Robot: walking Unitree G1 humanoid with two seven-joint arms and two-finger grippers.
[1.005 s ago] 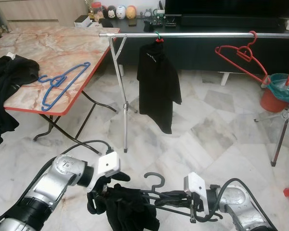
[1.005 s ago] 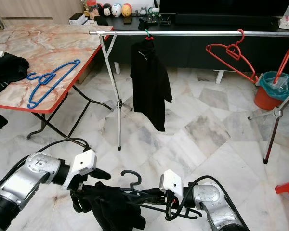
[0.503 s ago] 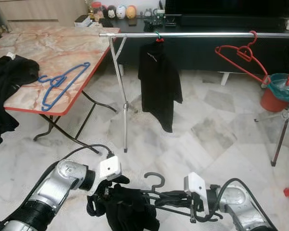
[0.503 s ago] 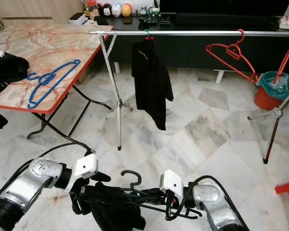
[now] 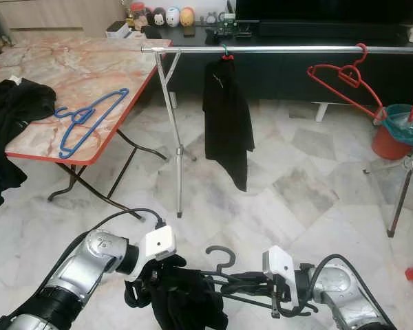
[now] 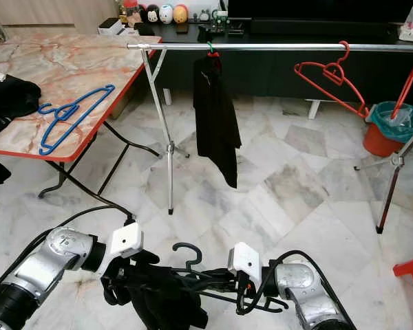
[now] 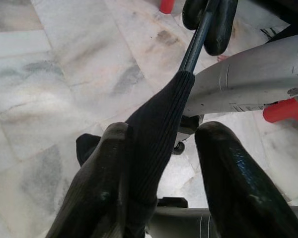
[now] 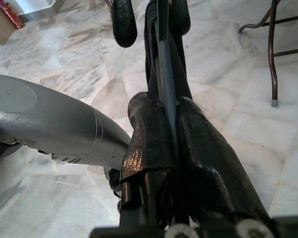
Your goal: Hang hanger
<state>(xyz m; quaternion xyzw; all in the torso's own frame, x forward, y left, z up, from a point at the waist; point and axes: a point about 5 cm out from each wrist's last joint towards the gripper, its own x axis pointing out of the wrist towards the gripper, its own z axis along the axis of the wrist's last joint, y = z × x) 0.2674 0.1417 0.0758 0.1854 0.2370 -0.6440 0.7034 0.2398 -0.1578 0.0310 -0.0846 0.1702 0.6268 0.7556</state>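
Observation:
A dark grey hanger carrying a black garment is held low over the floor in front of me. My right gripper is shut on the hanger's bar, which runs between its fingers. At the garment's other side my left gripper is open. A fold of the black cloth lies between its fingers, against one of them. Ahead stands the steel clothes rail.
On the rail hang a black garment and a red hanger. The marble-topped table at left holds a blue hanger and black clothes. A red bin and rack legs stand right.
The black garment hanging on the rail has swung edge-on and looks narrower. My left arm has settled slightly lower against the held garment. The right gripper keeps its hold.

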